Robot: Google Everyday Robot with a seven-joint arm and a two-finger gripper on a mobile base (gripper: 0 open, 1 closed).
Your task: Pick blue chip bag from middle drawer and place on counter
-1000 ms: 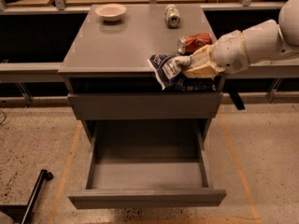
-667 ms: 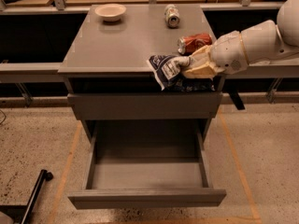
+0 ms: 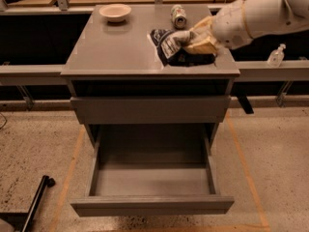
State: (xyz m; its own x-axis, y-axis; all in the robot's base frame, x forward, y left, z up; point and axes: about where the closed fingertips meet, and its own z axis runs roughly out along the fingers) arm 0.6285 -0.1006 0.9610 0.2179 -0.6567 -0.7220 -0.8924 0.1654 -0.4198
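While pincer (image 3: 190,40) grips one blue chip bag (image 3: 168,50) over counter (image 3: 116,50) | one bowl (image 3: 115,12)

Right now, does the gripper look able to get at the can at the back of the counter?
Probably yes. The can sits just behind the gripper on the counter, with nothing between them. But the gripper is at the blue chip bag and would have to leave it first.

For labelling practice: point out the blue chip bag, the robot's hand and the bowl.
Crumpled dark blue foil chip bag (image 3: 166,47): camera view, its printed front.
Hand (image 3: 189,40): camera view, between fingertips, over grey counter (image 3: 120,47).
Pale round bowl (image 3: 115,11): camera view, inside.
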